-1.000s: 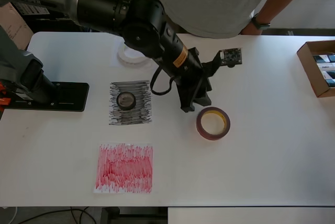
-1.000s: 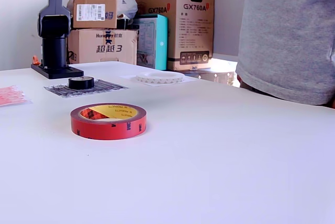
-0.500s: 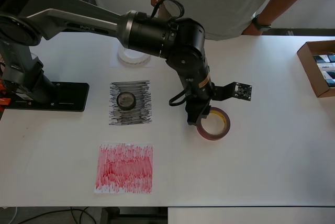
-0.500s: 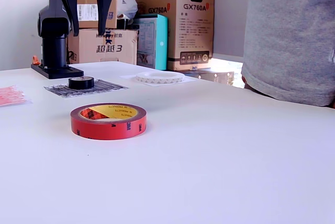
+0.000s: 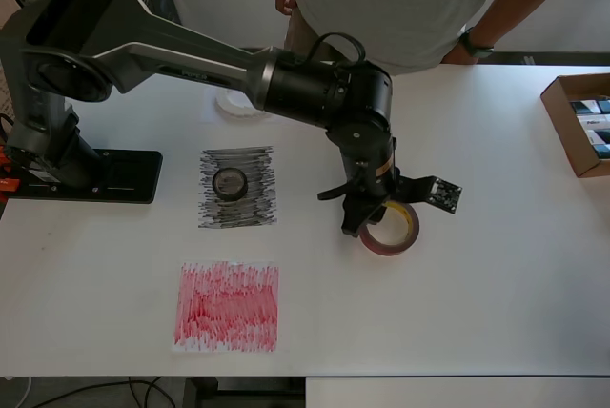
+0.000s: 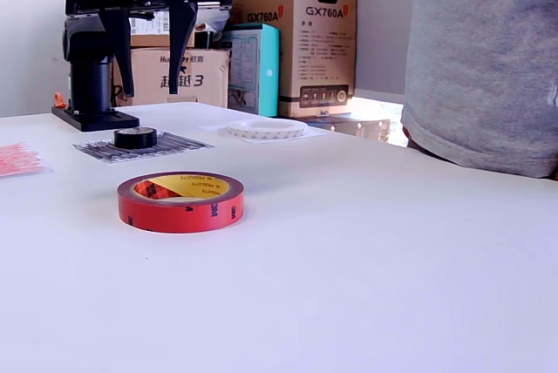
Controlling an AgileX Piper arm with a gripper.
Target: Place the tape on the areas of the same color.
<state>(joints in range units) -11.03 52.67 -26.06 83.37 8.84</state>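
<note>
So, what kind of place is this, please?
Probably a lab or office workroom used for robot tests: a white table carries the arm's base, shipping cartons are stacked behind it, and a person stands watching.

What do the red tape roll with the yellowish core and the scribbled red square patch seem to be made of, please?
The red tape roll looks like glossy plastic film over a printed yellowish liner, judging by its sheen. The scribbled red square patch appears to be matte paper, flat with uneven pen strokes.
</note>
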